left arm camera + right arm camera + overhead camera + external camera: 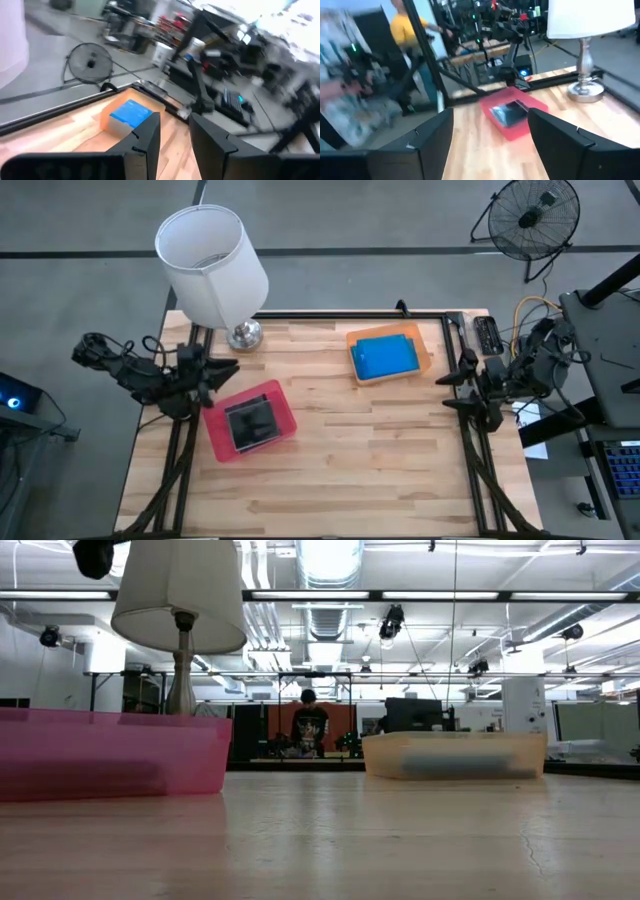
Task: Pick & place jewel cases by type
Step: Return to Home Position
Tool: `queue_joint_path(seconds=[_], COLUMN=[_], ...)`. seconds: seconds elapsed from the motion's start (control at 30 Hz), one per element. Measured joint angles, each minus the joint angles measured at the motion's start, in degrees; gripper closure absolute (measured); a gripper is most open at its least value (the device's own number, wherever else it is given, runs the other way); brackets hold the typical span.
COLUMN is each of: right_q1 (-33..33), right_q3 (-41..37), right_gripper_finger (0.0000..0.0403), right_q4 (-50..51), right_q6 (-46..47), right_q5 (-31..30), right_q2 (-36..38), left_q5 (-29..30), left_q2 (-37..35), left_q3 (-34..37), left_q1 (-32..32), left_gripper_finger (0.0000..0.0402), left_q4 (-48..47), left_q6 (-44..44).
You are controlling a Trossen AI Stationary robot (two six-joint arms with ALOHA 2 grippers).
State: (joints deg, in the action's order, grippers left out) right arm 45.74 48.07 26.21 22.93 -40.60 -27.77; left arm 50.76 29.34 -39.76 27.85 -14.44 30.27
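Note:
The dark jewel cases (251,424) lie stacked in the pink tray (283,402), also seen in the right wrist view (509,112). The blue jewel cases (386,357) lie in the orange tray (425,365); the left wrist view shows them too (131,112). My left gripper (220,372) hovers at the table's left edge beside the pink tray, open and holding nothing (174,131). My right gripper (447,392) waits at the table's right edge, open wide and bare (491,120).
A white-shaded lamp (215,265) with a silver base (244,333) stands at the far left of the table. The bare wood (370,460) spreads between and in front of the trays. A person (309,722) is far off in the room.

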Motion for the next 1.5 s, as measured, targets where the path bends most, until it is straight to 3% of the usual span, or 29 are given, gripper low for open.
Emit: queue_joint_path(seconds=[0.13,0.27,0.43,0.6,0.77,0.93,1.5], right_q1=[0.0,0.0,0.0,0.0,0.0,0.0,0.0], right_q3=[-1.5,-4.4,-9.6,-17.5,-26.5,-33.6,-44.2], right_gripper_finger=[0.0154,0.0151,0.0153,0.0153,0.0153,0.0162,0.0168], right_q4=[2.4,1.5,-1.3,-7.1,-17.6,-18.3,-32.1], right_q6=[-3.3,-3.8,-4.2,-8.9,-15.8,-15.2,-16.5], right_q5=[1.4,8.4,8.9,10.9,16.9,16.9,17.0], right_q2=[0.6,3.3,7.2,13.1,20.2,27.6,27.8], left_q5=[-6.7,-12.2,-20.9,-21.8,-24.5,-27.3,-31.3], left_q2=[-2.7,-5.7,-10.7,-15.9,-21.1,-25.0,-29.3], left_q3=[3.4,7.1,11.5,15.8,18.8,21.0,27.9], left_q1=[0.0,0.0,0.0,0.0,0.0,0.0,0.0], left_gripper_finger=[0.0314,0.0314,0.0314,0.0314,0.0314,0.0314,0.0314], left_q4=[0.0,-0.3,-0.1,-0.1,0.6,0.5,0.7], left_q6=[-5.2,-7.8,-10.9,-12.5,-17.0,-18.9,-19.3])
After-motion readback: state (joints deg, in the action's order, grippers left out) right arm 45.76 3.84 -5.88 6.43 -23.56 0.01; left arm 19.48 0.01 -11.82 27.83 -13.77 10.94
